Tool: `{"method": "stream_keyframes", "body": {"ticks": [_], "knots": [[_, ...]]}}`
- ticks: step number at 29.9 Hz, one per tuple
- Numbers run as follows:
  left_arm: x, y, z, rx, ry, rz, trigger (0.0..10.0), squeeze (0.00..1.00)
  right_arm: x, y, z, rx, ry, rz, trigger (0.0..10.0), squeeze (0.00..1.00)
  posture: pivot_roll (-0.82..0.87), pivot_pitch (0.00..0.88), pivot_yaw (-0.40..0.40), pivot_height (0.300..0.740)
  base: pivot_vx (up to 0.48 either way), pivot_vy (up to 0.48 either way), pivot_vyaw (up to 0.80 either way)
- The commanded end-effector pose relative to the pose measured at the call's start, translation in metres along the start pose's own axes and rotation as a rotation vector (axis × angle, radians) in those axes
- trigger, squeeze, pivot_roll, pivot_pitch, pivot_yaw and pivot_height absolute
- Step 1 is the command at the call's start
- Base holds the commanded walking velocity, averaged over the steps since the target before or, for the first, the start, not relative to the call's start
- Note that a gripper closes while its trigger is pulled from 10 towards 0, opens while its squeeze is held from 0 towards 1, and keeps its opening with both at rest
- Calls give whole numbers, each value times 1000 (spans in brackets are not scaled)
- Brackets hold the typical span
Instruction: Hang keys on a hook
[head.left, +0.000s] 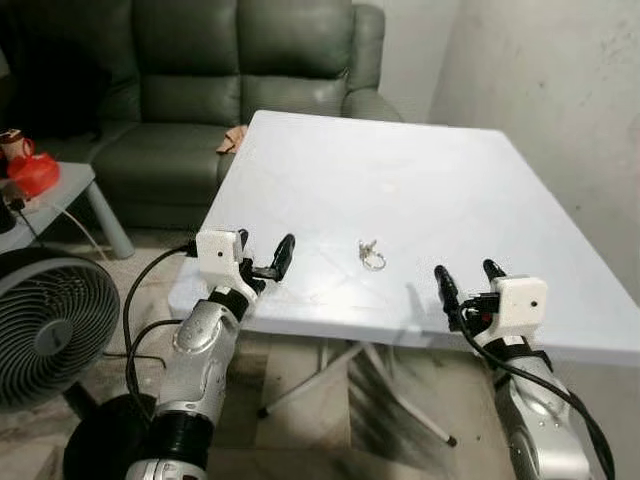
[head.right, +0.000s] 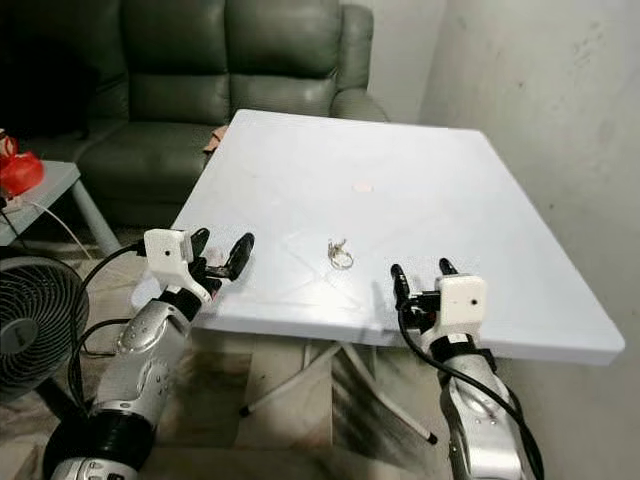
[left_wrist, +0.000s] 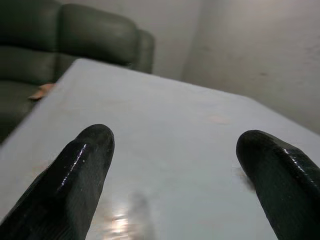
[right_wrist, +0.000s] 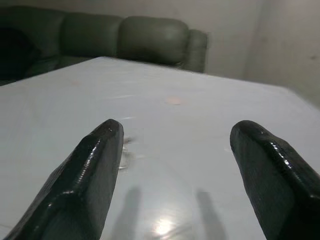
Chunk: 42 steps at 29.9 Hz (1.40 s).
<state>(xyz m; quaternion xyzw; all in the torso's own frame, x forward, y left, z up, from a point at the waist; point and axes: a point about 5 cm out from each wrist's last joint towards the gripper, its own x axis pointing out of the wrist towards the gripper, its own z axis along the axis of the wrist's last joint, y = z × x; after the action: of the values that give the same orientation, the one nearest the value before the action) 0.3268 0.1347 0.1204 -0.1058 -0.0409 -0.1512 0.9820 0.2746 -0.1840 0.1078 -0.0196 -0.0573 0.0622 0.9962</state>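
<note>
Keys (head.left: 371, 255) on table (head.left: 480, 190) btwn open pincers.

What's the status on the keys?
Left claw open at table edge, empty. Right claw open, empty. Keys flat on table between them, untouched. Path clear; can't spot a hook.

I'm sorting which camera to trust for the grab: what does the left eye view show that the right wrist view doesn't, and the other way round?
Left eye view alone: both arms, the left gripper and right gripper open at the table's near edge, the keys plainly between them, a fan and a red thing on a side table. Right wrist view alone: a close look along its two fingers, with a small glint beside one that may be the keys, too blurred to tell. Both: the white table, the sofa, the wall.
</note>
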Motion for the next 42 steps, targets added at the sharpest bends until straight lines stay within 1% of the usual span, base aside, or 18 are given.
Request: {"method": "stream_keyframes", "body": {"ticks": [1,4,18,26,30,36,42], "knots": [[0,3,1,1,0,14,10000,0,4,4,5,1,-17,22,10000,0,-18,0,-27,711,289,0,0],[0,3,1,-4,0,15,10000,0,5,4,5,0,-17,25,10000,0,-18,0,-27,711,277,89,0],[0,2,0,-15,0,20,10000,0,5,4,5,0,-14,35,10000,0,-17,0,-31,711,0,389,0],[0,4,0,-3,3,31,10000,0,4,5,4,1,-9,46,10000,0,-18,0,-29,711,0,336,0],[0,3,0,-5,8,33,10000,0,3,6,4,1,-3,51,10000,0,-18,0,-31,711,265,0,0],[0,3,-1,-10,4,35,10000,0,2,6,3,-1,0,55,10000,0,-19,0,-33,711,449,0,0],[0,2,-1,7,15,39,10000,0,2,7,3,-7,5,60,10000,0,-18,0,-33,711,408,0,0]]}}
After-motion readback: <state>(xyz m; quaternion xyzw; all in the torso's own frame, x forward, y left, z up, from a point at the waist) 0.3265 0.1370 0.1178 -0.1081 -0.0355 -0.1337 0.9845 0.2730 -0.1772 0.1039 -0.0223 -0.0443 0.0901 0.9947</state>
